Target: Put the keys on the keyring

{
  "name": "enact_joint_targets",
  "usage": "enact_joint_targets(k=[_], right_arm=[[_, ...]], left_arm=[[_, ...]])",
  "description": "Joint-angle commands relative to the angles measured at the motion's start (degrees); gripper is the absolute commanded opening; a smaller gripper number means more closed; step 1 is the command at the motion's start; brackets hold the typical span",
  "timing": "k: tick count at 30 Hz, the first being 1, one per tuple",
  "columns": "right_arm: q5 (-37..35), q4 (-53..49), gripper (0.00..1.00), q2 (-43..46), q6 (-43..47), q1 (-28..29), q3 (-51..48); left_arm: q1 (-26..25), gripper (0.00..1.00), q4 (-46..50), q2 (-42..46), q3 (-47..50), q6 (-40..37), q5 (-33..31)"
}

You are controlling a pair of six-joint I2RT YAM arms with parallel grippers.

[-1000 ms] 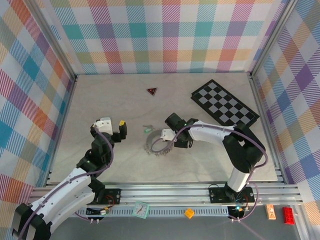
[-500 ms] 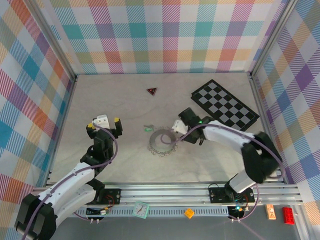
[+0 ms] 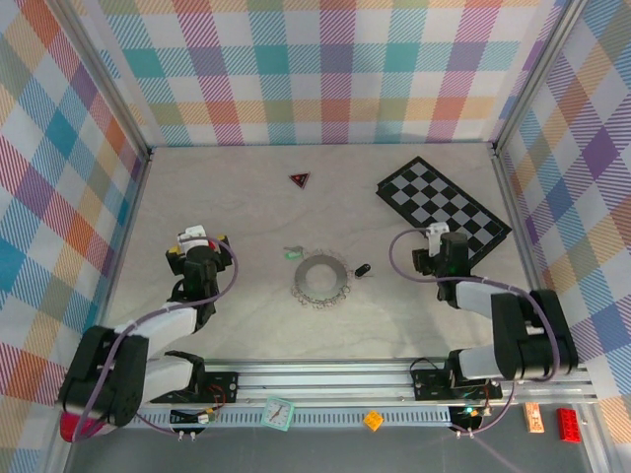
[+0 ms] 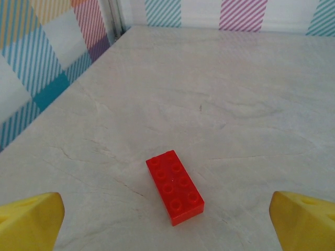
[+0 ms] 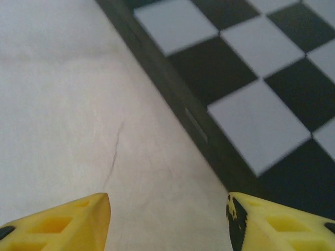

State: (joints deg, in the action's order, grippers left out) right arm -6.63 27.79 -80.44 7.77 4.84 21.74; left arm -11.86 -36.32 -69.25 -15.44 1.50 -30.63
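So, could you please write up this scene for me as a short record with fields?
keyring: flat on the table, mid-scene, keys fringing it
left gripper: jaws open, empty, left of the keyring and apart from it
right gripper: jaws open, empty, at the chequered board's near edge
black oval piece: on the table just right of the keyring
red triangle: on the table beyond the keyring
red brick: on the table ahead of the left gripper

Black-and-white arms (image 3: 163,323), purple cables (image 3: 392,254), yellow claw fingertips (image 4: 31,219).
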Motion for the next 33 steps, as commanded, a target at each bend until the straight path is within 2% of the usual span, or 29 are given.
enact_joint_targets(k=[1, 2, 3, 4, 6, 10, 12, 13, 14, 15, 16, 28, 29, 30, 33], right_arm=[[5.80, 19.18, 0.60, -4.24, -5.85, -1.98, 0.25], [6.52, 25.74, 0.61, -7.80, -6.30, -2.52, -1.01], [6.57, 26.75, 0.61, -8.29, -6.66, -2.90, -0.91], [7.95, 21.97, 0.61, -6.51, -6.44, -3.34, -0.10], [10.33, 24.72, 0.62, -7.76, -6.28, -3.68, -0.37], [12.78, 20.66, 0.63, -7.32, -6.56, -4.84, 1.20], [12.65, 19.97, 0.64, -7.32, -6.84, -4.89, 1.55], [12.34, 20.31, 0.65, -7.59, -7.14, -4.93, 1.55], [11.57, 19.24, 0.67, -7.46, -7.56, -4.98, 2.01], [11.04, 19.22, 0.68, -7.66, -7.93, -5.03, 2.15], [11.07, 18.96, 0.69, -7.57, -7.88, -5.05, 2.17], [11.11, 18.88, 0.76, -7.62, -7.94, -5.19, 2.26], [11.12, 18.88, 0.91, -7.56, -7.95, -5.17, 2.26], [11.07, 18.88, 0.99, -7.54, -7.88, -5.17, 2.21], [10.23, 19.14, 0.99, -7.45, -8.04, -5.05, 2.06]], left_arm=[[2.06, 0.99, -11.12, -3.80, 0.44, -0.74, 5.53], [2.38, 0.99, -13.11, -5.49, 0.20, -1.15, 6.46], [2.83, 0.99, -15.01, -7.13, -0.17, -1.60, 8.07], [3.22, 0.99, -16.23, -8.70, -0.52, -2.25, 9.55], [4.17, 0.99, -19.70, -12.83, -0.95, -2.78, 12.40], [5.29, 0.99, -29.43, -22.72, -1.01, -3.77, 16.45], [5.62, 0.99, -19.31, -19.65, -3.54, -2.90, 17.37], [5.65, 1.00, -19.76, -21.41, -4.95, -2.68, 15.15], [5.66, 1.00, -15.90, -21.30, -7.19, -1.58, 12.32], [5.64, 1.00, -13.51, -20.34, -7.06, -1.07, 12.65], [5.50, 1.00, -15.53, -21.02, -6.72, -1.55, 12.54], [5.70, 1.00, -13.91, -21.32, -7.76, -1.72, 13.85], [5.64, 1.00, -13.87, -21.30, -7.76, -1.72, 13.85], [5.64, 1.00, -13.87, -21.32, -7.76, -1.69, 13.89], [5.68, 1.00, -14.61, -21.11, -7.25, -1.73, 13.93]])
